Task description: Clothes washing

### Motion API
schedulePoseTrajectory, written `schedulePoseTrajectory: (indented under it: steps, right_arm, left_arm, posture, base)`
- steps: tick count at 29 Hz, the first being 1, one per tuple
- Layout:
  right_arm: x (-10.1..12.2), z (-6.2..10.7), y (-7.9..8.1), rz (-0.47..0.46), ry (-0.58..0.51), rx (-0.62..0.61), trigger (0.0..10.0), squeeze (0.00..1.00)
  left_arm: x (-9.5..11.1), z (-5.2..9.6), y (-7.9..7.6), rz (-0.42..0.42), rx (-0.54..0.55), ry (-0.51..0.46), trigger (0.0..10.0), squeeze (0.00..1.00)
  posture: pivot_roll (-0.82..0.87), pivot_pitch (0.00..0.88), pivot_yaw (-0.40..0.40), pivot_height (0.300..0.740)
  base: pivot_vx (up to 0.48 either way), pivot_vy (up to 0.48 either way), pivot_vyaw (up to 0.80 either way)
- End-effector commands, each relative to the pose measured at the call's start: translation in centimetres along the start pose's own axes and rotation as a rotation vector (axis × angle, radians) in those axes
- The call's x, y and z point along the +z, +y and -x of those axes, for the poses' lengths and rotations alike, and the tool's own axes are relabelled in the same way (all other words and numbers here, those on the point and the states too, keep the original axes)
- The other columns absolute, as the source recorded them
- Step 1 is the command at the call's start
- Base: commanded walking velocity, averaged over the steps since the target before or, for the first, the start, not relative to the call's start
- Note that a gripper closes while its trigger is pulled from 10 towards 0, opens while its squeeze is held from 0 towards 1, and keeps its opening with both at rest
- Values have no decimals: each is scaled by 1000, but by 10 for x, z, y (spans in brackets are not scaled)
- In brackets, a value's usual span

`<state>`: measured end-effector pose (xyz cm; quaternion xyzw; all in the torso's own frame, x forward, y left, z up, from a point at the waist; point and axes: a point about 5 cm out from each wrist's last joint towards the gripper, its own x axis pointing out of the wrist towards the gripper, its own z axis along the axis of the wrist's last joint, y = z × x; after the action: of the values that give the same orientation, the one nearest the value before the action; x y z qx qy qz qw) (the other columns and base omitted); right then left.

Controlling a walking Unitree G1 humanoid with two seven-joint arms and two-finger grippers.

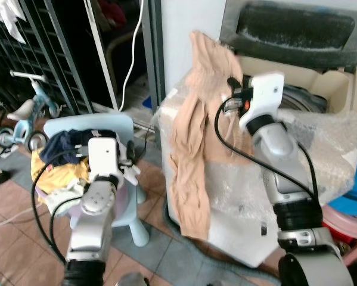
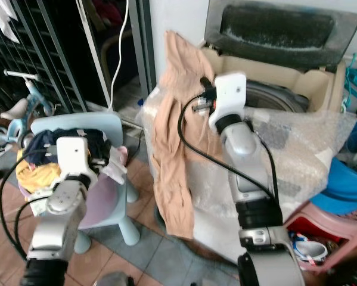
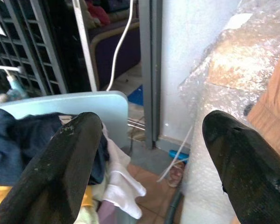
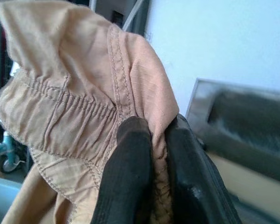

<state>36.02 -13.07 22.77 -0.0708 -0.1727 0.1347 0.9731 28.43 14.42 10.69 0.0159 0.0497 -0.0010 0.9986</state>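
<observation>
Left eye view: the right claw (image 1: 230,89) lifts tan trousers (image 1: 193,137) beside the open washing machine (image 1: 309,89).
The right claw is pinched on the trousers' waistband, the legs hanging down the machine's bubble-wrapped front. The left claw (image 3: 149,163), fingers spread wide and holding nothing, hovers above a pale blue chair (image 1: 127,128) heaped with clothes (image 1: 62,158).
</observation>
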Motion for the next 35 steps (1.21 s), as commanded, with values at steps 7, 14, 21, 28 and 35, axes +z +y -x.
schedulePoseTrajectory:
  steps: [7, 14, 21, 28, 35]
  right_arm:
    - [54, -58, -18, -59, -90, -65, 10000, 0]
    - [57, -45, -103, -87, -30, -636, 10000, 0]
    - [22, -16, -122, 45, 99, -703, 10000, 0]
    - [-49, 20, -93, 20, 395, -567, 10000, 1000]
    - [-51, 33, -80, 84, 340, -470, 10000, 1000]
  left_arm:
    - [2, -3, 2, -7, 14, 5, 10000, 0]
    - [-1, 0, 1, -1, 25, 14, 10000, 0]
    - [-3, 3, 0, 10, 23, 21, 10000, 0]
    - [-3, 1, -4, 7, 7, 24, 10000, 0]
    - [-4, 0, -3, 1, 2, 25, 10000, 0]
  posture:
    - [-34, 0, 1, 740]
    - [-27, 0, -16, 740]
    - [-43, 0, -15, 740]
    - [-54, 0, -10, 740]
    - [-54, 0, -8, 740]
  base:
    - [225, 0, 0]
    - [0, 0, 0]
    - [0, 0, 0]
    - [0, 0, 0]
    - [0, 0, 0]
